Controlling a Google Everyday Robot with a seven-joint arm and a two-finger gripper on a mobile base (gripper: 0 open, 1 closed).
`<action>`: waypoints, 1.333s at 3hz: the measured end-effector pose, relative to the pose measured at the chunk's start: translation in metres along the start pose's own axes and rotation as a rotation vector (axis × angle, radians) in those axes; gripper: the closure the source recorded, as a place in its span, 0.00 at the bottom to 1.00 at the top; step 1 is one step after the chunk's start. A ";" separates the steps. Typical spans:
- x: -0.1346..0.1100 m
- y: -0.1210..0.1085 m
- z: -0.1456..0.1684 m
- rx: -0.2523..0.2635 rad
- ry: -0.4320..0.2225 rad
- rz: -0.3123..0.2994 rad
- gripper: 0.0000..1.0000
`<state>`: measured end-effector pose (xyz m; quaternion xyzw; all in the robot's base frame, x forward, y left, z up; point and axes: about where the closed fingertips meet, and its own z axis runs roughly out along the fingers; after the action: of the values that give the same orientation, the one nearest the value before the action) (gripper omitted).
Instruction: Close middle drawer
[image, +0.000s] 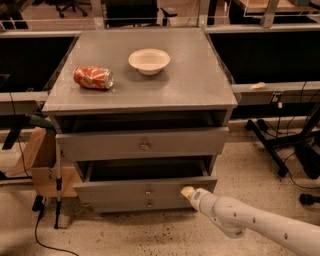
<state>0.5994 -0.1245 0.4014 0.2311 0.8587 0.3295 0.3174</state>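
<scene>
The middle drawer (125, 190) of the grey cabinet stands pulled out, its low front panel carrying a small dull round knob (148, 191). Its dark inside shows above the panel. My gripper (187, 191) comes in from the lower right on a white arm (250, 222), and its pale tip rests against the right part of that front panel. Above it the taller-fronted top drawer (100, 145) with a brass knob (144, 146) is also pulled out a little.
On the cabinet top (200, 85) lie a crushed red can (93, 77) and a white bowl (149, 60). A brown cardboard box and a stand (42, 165) sit at the cabinet's left. Black chair legs (280, 145) and cables occupy the floor at the right.
</scene>
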 end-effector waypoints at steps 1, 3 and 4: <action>0.000 0.002 0.002 -0.011 -0.005 0.016 1.00; 0.002 0.009 0.006 -0.046 -0.006 0.059 1.00; 0.002 0.011 0.008 -0.055 -0.010 0.069 1.00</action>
<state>0.6063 -0.1125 0.4039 0.2534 0.8391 0.3625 0.3166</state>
